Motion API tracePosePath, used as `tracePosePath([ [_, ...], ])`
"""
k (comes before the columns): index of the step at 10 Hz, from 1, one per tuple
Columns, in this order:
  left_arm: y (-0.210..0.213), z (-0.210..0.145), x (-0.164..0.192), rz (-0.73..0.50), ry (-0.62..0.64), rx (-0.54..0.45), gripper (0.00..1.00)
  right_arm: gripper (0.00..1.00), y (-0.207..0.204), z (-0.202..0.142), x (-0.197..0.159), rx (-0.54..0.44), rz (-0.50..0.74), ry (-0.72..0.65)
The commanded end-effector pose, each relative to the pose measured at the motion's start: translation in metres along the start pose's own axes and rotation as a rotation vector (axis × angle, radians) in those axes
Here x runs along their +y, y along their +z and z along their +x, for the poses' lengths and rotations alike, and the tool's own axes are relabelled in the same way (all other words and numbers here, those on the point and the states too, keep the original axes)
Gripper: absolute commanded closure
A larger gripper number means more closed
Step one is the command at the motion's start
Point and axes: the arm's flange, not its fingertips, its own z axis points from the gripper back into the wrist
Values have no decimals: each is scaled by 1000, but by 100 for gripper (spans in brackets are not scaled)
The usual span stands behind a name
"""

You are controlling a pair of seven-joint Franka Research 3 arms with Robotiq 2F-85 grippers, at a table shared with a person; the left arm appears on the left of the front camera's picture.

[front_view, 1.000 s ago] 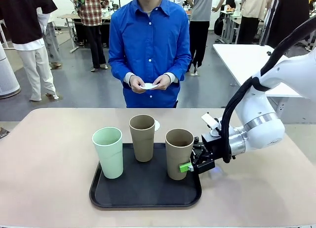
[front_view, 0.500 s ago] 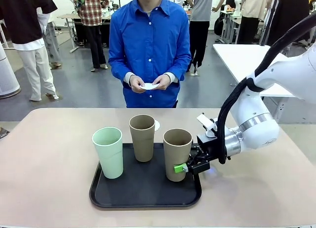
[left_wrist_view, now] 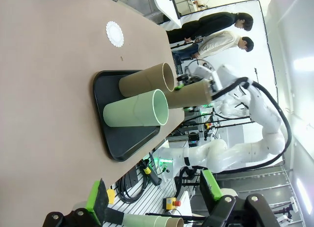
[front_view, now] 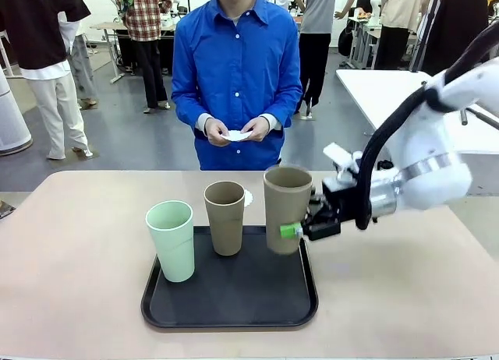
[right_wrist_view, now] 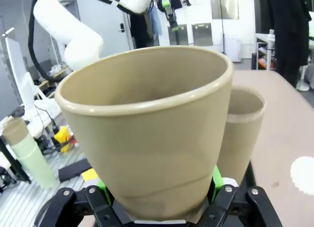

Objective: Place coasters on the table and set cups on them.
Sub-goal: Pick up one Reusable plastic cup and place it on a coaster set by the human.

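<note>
Beige table [front_view: 78, 282]: tan cup [front_view: 287, 196] clamped in right pincer [front_view: 287, 231], above tray [front_view: 234, 296].

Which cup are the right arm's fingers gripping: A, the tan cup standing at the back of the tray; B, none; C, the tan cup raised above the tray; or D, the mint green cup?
C: the right arm's fingers clamp the raised tan cup near its base, above the black tray, where the mint green cup and the other tan cup stand untouched.
</note>
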Motion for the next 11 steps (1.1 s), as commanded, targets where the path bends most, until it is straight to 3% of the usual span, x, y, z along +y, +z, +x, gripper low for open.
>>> tracePosePath([
  [1,2,0,0,-12,-9,-9,0,100,9,70,4,-40,-56,6],
  [3,2,0,0,-12,-9,-9,0,100,8,130,-16,-36,-62,-14],
  [5,2,0,0,-12,-9,-9,0,100,-1,163,-36,-25,-112,0],
  [7,2,0,0,-12,-9,-9,0,100,-4,165,-49,31,-167,-8],
  [8,2,0,0,-12,-9,-9,0,100,6,174,-29,-8,-100,22],
  [10,2,0,0,-12,-9,-9,0,100,6,174,-29,-8,-100,22],
  [11,2,0,0,-12,-9,-9,0,15,3,170,-39,7,-122,16],
])
